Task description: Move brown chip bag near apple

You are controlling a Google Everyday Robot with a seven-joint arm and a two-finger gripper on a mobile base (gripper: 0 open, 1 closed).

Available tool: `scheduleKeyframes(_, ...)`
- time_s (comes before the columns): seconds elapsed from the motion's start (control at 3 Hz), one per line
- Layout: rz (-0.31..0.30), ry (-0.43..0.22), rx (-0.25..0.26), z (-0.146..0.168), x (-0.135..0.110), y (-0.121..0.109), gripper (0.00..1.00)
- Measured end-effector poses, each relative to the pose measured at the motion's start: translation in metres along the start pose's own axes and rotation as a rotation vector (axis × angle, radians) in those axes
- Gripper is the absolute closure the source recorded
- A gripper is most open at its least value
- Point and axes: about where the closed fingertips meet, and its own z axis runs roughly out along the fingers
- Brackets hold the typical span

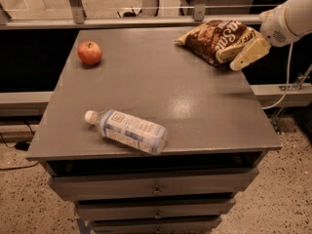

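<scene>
The brown chip bag [217, 39] lies on the grey tabletop [161, 82] at the far right corner, its cream-yellow end pointing right. The red apple [89, 53] sits at the far left of the table, well apart from the bag. My gripper [249, 54] reaches in from the right on the white arm [287, 18]. It hovers at the bag's right end, at the table's right edge, close to or touching the bag. It holds nothing that I can see.
A clear plastic bottle [127, 130] with a white cap lies on its side near the front left edge. Drawers [156, 186] sit below the tabletop. A metal rail [146, 21] runs behind the table. A cable [285, 89] hangs at the right.
</scene>
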Motion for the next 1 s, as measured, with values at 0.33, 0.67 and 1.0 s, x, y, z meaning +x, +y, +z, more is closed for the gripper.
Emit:
scheduleKeyframes(0.33, 0.022, -0.072, 0.012, 0.022, -0.009, -0.02, 0.0)
scheduleKeyframes(0.67, 0.039, -0.138, 0.0, 0.045, -0.018, -0.029, 0.0)
scheduleKeyframes(1.0, 0.067, -0.157, -0.036, 0.069, -0.015, -0.029, 0.12)
